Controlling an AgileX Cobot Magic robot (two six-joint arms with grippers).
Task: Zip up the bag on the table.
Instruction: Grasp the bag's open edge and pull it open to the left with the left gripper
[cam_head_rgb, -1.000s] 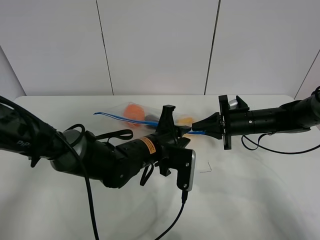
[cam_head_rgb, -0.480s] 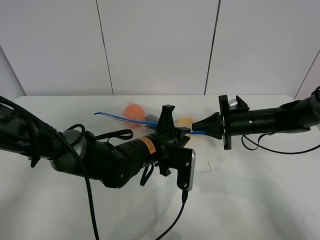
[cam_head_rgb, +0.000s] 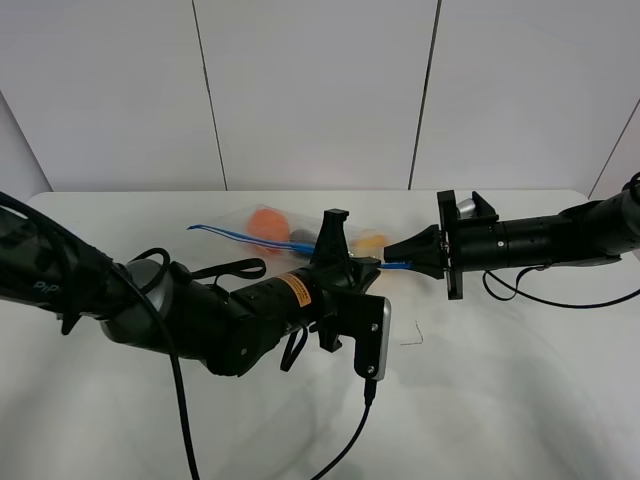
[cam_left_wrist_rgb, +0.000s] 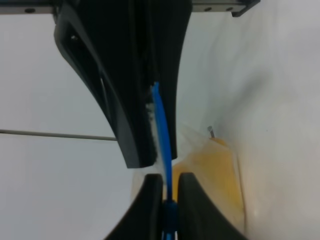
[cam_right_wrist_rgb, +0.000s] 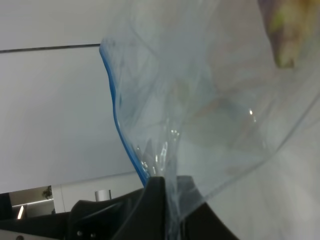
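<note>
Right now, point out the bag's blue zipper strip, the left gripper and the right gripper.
blue zipper strip (cam_right_wrist_rgb: 118, 122), right wrist view, mid-run of the blue edge.
left gripper (cam_left_wrist_rgb: 161, 152), left wrist view, between its fingertips, shut on the strip.
right gripper (cam_head_rgb: 390, 262), exterior high view, at its closed tips.

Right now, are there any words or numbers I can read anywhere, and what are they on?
"PiP": what the grey letters on the left arm look like; the rest is hidden.
Orange label on the same arm: print too small to read.
Nothing is written on the bag or table.
</note>
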